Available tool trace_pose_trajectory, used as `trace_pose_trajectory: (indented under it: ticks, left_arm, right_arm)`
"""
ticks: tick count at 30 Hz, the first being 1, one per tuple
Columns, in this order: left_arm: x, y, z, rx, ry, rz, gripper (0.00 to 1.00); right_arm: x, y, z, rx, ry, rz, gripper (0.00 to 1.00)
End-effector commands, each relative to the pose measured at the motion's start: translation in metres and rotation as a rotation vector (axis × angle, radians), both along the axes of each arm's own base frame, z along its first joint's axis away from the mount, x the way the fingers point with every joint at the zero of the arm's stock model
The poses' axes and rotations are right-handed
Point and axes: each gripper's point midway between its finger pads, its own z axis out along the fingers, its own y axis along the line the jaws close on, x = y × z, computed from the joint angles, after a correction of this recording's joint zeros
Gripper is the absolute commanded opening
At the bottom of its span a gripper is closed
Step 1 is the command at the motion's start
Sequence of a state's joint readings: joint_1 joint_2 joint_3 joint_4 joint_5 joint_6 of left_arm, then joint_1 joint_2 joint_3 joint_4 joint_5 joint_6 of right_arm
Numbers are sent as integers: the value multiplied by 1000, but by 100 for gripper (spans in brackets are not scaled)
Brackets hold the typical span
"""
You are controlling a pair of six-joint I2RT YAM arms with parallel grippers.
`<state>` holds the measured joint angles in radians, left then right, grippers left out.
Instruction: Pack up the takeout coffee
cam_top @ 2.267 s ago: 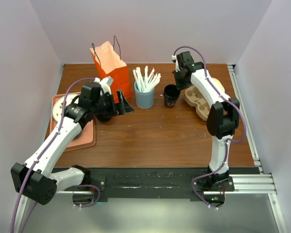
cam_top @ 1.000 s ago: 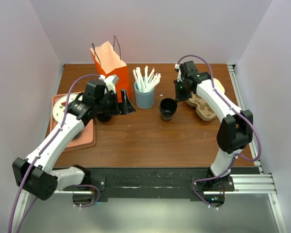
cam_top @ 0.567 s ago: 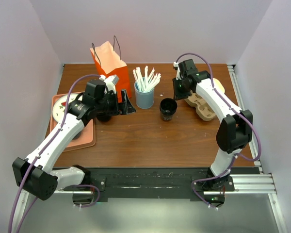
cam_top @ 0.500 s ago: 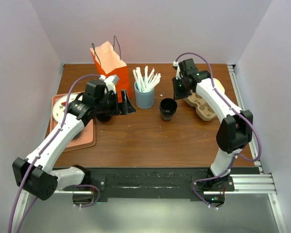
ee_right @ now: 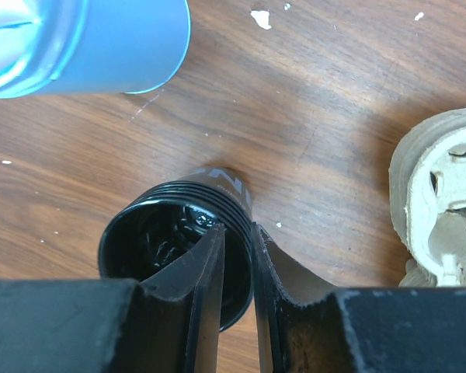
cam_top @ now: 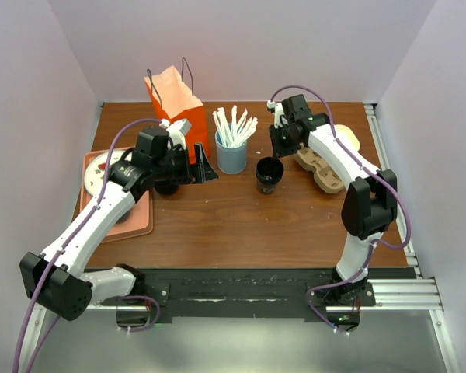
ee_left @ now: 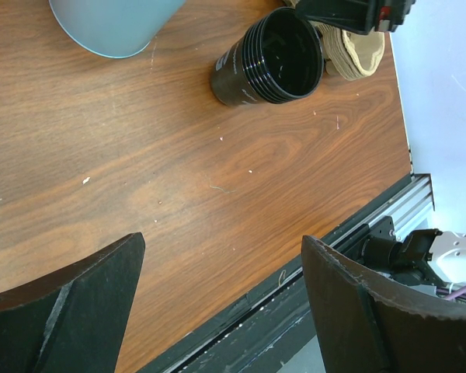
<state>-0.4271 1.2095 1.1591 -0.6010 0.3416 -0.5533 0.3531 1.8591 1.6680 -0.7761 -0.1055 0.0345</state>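
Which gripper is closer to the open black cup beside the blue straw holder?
Right. The right gripper straddles the black cup at its rim, one finger inside, one outside. The left gripper hangs open well off to the cup's left, by the orange bag.

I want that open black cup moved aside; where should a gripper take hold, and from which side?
Probably the rim wall of the black cup, from above, one finger inside and one outside: it stands upright with no lid, its mouth open, and the ribbed band below the rim should steady the outer finger.
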Motion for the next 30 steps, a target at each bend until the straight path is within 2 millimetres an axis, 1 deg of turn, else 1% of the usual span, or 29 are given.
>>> trace_pose_trajectory:
  ticks: [1,4,9,10,11,13,15,21,26,30]
  left_arm:
    - [-1,-3,11,-17,-52,-32,87]
    - [-1,-3,11,-17,-54,-30,87]
    - [-1,-3,9,-14,-49,-29,87]
    - [-1,-3,9,-15,-52,-29,87]
    - [-1,-3,9,-15,-52,-29,87]
    - [-2,-3,9,-16,-49,-30,87]
    - [-2,-3,7,-15,-44,-31,87]
    - [-3,-3,8,-18,-46,-31,87]
    - [-4,-3,9,-19,-47,-31,87]
    - [-4,-2,8,-19,-47,-29,87]
  right_arm:
    - [11,6,16,17,-62,33,25]
    - [9,5,14,17,-59,33,24]
    - [8,5,13,18,-58,33,12]
    - [7,6,12,17,-57,35,11]
    - [7,5,12,16,-56,34,12]
    - [7,4,12,14,-55,34,18]
    - [6,4,10,10,-50,32,22]
    - [3,0,6,-16,-50,54,21]
    - [-1,-1,8,-3,-54,63,20]
    - [-3,-2,5,-3,-43,65,19]
